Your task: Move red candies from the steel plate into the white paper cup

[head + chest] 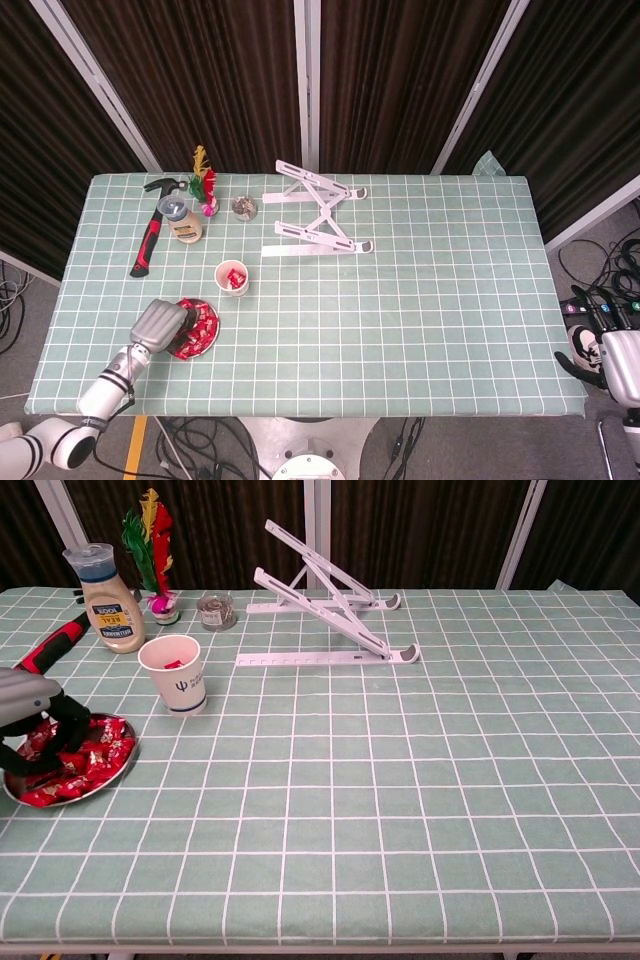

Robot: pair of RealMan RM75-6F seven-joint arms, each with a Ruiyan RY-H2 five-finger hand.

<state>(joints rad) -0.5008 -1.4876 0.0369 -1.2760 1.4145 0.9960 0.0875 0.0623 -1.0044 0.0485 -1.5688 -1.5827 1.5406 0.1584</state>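
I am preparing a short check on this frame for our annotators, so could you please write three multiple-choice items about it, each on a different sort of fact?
1. Where does the white paper cup stand relative to the steel plate in the chest view?
A. Behind it and to its right
B. In front of it
C. At the far right table edge

2. What colour is the hammer handle?
A. Blue and white
B. Red and black
C. All yellow

3. What is the state of the cup?
A. Tipped on its side
B. Upright and empty
C. Upright with red candy inside

Answers:
1. A, the cup sits farther back and rightward of the plate, apart from it.
2. B, the head view shows a red and black grip.
3. C, red shows inside the upright cup's rim, while the left hand is over the candies on the plate.
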